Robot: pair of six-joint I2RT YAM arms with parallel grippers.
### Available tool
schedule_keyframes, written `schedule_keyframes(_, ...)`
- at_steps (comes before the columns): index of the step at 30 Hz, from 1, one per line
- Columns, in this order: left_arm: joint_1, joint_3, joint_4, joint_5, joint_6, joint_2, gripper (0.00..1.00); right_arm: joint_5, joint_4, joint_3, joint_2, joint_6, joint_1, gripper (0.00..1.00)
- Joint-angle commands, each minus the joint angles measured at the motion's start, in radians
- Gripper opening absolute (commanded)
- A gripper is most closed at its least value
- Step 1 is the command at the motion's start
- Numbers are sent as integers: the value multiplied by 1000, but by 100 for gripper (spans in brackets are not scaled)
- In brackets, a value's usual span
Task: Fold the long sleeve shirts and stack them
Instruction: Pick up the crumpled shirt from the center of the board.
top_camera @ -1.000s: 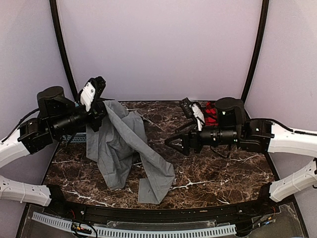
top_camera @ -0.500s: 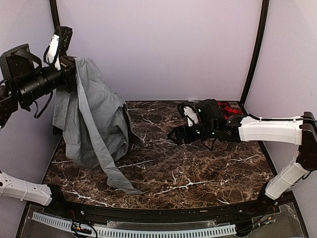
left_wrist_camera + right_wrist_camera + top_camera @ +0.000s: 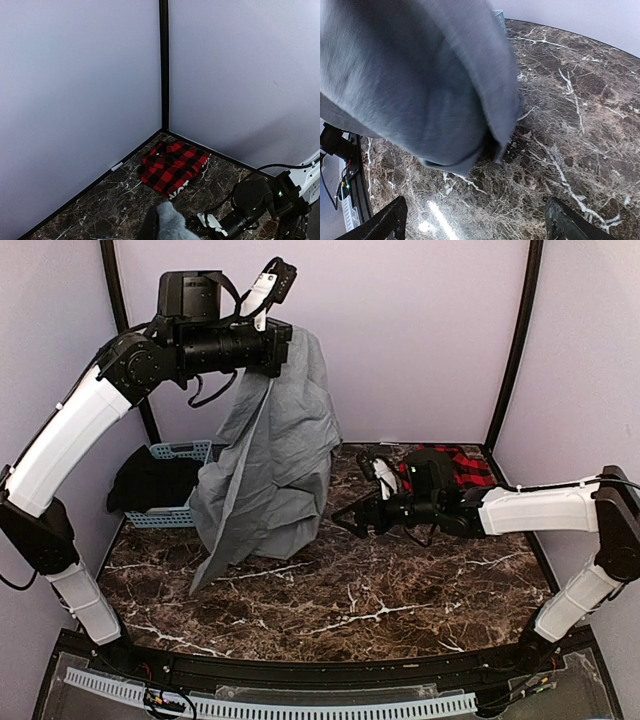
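Since a second ago, hoists the grey shirt (image 3: 280,455) from well above the table (image 3: 400,590) to high against the back wall, with the left arm now arched overhead. Keeps the left gripper (image 3: 283,348) clenched on the shirt's top edge; from the left wrist, shows a dark finger (image 3: 149,226) pressed beside a bunch of grey cloth at the bottom of the view. Leaves the shirt hanging in long folds, lowest corner down near the marble on the left, in front of a light blue basket (image 3: 175,452) holding something dark; contact with the marble hard to judge. Stretches the right arm low across the table, right gripper (image 3: 345,521) spread wide and empty, just beside the hanging cloth's right edge. Has the red-and-black plaid shirt (image 3: 468,466) lying folded flat in the far right corner, behind the right arm, white lettering along one edge.
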Motion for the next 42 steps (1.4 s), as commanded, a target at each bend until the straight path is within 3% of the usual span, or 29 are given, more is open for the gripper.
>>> schedule_keyframes(1,-5,98,46,126,-77,-27,0,-79,164,-73,1,3,0,91)
schedule_keyframes(7,-6,54,46,155,-76,-65,0,42,115,-59,49,-50,0,91)
schedule_keyframes(12,-4,-57,49,124,-32,-151,0,72,95,-92,-32,-70,0,90)
schedule_keyframes(18,-4,-412,95,-16,32,-322,0,68,-36,-157,-155,-94,0,90)
schedule_keyframes(21,-3,-630,109,-158,17,-408,0,78,-94,-190,-199,-96,0,89)
schedule_keyframes(26,10,-845,127,-224,-45,-478,0,112,-109,-234,-205,-77,0,89)
schedule_keyframes(36,42,-927,118,-255,-75,-503,0,440,-176,-159,-1,-84,0,89)
schedule_keyframes(42,67,-993,136,-241,-89,-541,0,514,-297,-37,105,-6,-31,86)
